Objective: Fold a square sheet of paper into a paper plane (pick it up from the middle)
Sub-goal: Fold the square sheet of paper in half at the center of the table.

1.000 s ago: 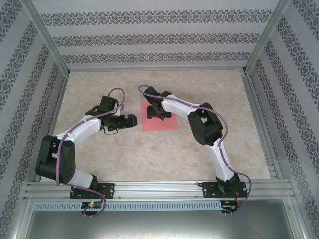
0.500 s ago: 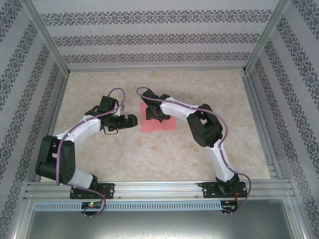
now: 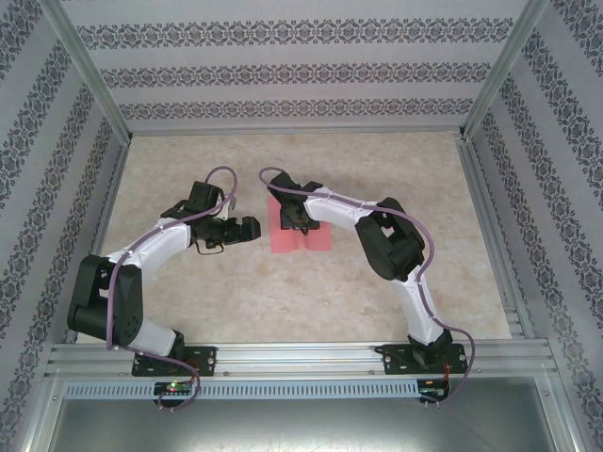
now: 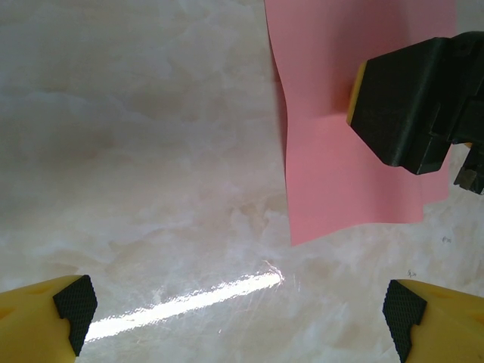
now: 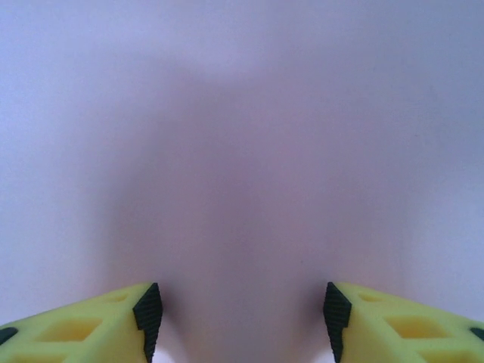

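**Tool state.** The left tool (image 4: 238, 308) hangs low over the desk (image 4: 136, 151) with its jaws spread to full width and nothing between them. It is just beside the sheet and does not touch it. The right tool (image 3: 298, 218) stands on the middle of the square sheet of paper (image 4: 340, 174). Its jaws are part-way apart and its fingers (image 4: 401, 106) bear down on the paper. The right wrist view shows a blurred pink surface very close between the pads, apparently paper humped up between them. A firm pinch cannot be confirmed.

**Location of the work.** The sheet lies on the desk near its centre, under the right tool. It is not flat: the near edge in the left wrist view bends inward, and from above the sheet reads narrower than it is long, with a ridge under the right tool.

**Progress.**
1. Approach to the middle of the sheet: judged complete.
2. Pick-up from the middle: judged still under way, and the sheet is not lifted clear.
3. Every fold of the paper plane remains to be made, since no sharp crease or point is visible.

**Markings.** From near to far:
- The aluminium rail (image 3: 301, 358) carries no readable text.
- The arms and the sheet are plain.
- The walls (image 3: 301, 71) bear a repeating ornamental band with no lettering.
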